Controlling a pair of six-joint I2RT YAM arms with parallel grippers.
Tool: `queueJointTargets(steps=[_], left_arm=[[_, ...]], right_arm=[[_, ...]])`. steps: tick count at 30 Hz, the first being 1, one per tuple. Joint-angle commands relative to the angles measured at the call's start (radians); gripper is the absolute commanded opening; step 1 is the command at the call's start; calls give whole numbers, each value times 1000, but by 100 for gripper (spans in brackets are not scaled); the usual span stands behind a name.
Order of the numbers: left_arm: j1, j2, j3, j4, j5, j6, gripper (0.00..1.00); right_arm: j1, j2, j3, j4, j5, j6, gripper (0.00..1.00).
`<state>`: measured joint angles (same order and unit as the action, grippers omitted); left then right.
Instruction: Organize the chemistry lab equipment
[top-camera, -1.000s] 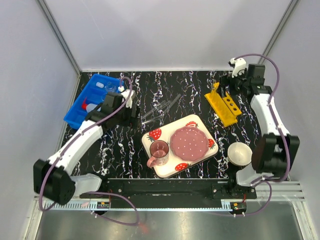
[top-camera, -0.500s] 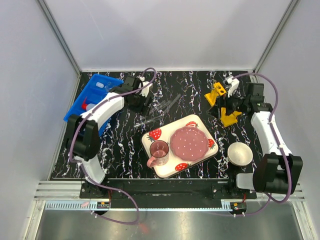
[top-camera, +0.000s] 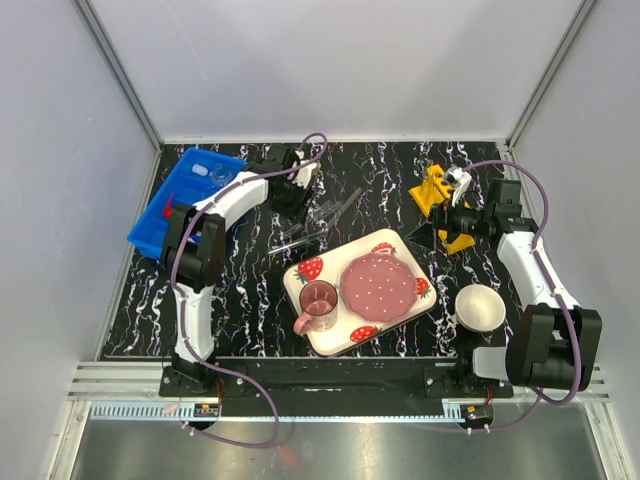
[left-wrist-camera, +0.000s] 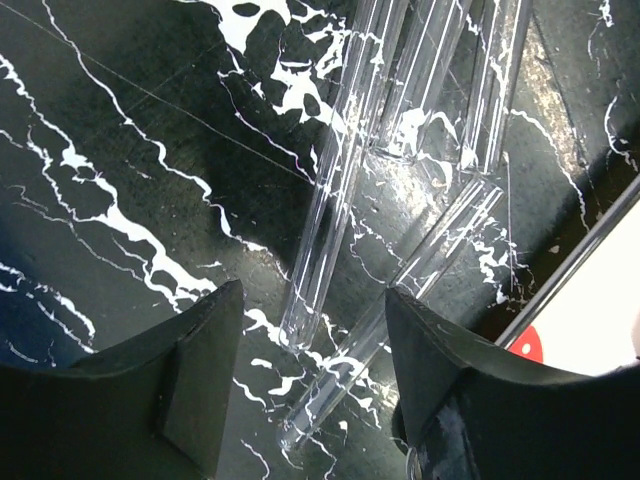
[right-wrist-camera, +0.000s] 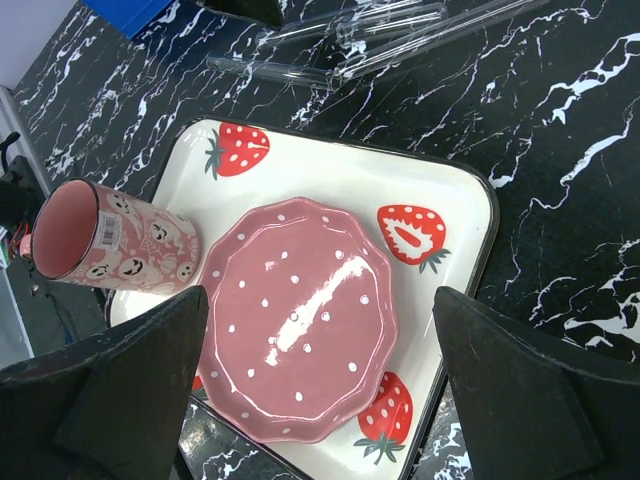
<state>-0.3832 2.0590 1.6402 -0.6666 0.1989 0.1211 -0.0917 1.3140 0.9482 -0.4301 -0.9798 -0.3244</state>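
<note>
My left gripper (left-wrist-camera: 313, 372) stands with jaws apart astride the glass tubes (left-wrist-camera: 338, 205) lying on the black table (left-wrist-camera: 120, 150), so I should centre on one tube and squeeze gently, lest it roll or crack.

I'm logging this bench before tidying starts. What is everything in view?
glass tubes: several, clear, lying loose on the table, far centre
bin: one, blue, far left corner, small lab pieces inside
rack: one, yellow, far right
tray: one, white with strawberries, centre
plate: one, pink, on the tray
cup: one, pink, on the tray, left of the plate
bowl: one, white, right of the tray
table: one, black marbled
left claw: black, open, straddling the tubes
right claw: black, open, by the rack
</note>
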Motion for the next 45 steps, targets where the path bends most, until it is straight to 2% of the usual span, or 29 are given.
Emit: queueJointTargets(steps=[1, 16, 20, 21, 33, 38, 45], left_arm=[[-8, 32, 55, -10, 23, 18, 61], [-32, 130, 98, -14, -45, 40, 50], [-37, 145, 105, -14, -72, 48, 43], [-37, 147, 106, -13, -78, 51, 39], [-34, 155, 125, 10, -170, 78, 18], [-26, 121, 132, 27, -164, 80, 16], [6, 32, 130, 15, -41, 54, 14]], right_arm=[[-3, 16, 11, 34, -42, 5, 100], [-13, 28, 11, 17, -42, -15, 100], [-14, 28, 11, 14, -45, -13, 100], [-16, 28, 11, 13, -45, -16, 100], [-31, 14, 4, 11, -59, -21, 100], [-34, 4, 1, -2, -74, -42, 100], [-34, -12, 11, -70, -151, -134, 100]])
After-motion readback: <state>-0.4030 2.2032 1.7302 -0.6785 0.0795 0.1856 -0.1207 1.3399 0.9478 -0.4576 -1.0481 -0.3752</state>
